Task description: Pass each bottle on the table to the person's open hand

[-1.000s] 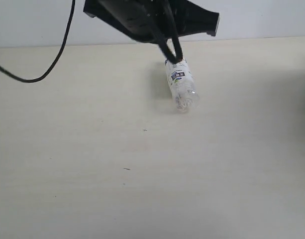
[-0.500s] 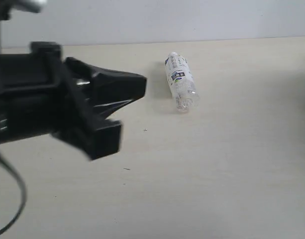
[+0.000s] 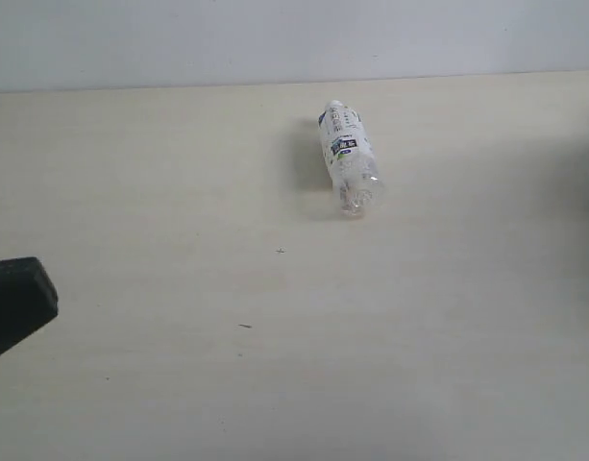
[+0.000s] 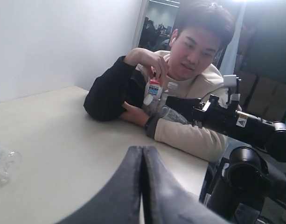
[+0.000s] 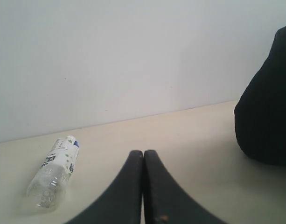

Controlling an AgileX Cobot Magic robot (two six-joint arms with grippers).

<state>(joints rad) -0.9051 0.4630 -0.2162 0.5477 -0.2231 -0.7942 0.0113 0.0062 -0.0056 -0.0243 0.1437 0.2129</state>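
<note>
**A:** Which way does the bottle (image 3: 347, 161) point?

**B:** It lies on its side on the table (image 3: 159, 192). In the exterior view its long axis runs near to far with a slight slant. The cap faces the wall (image 3: 275, 38) and the clear base faces the camera. It sits toward the far edge, a little right of the middle.

**A:** What is hard to make out?

**B:** The label print is too small to read. In the left wrist view the frame edge cuts the bottle down to its clear base. A black block (image 3: 15, 303) at the edge of the exterior view is cropped — I cannot tell which part of an arm it is. A dark mass (image 5: 268, 102) in the right wrist view is cropped too. Across the table a person (image 4: 196, 46) holds small bottles (image 4: 154, 88) against his chest, partly covered by his arms.

**A:** And the grippers?

**B:** The left gripper (image 4: 142, 186) has its fingers pressed flat together with nothing between them, and the bottle is well apart, off to one side. The right gripper (image 5: 143, 186) is also closed and empty — the bottle lies apart from it, nearer the wall.
</note>
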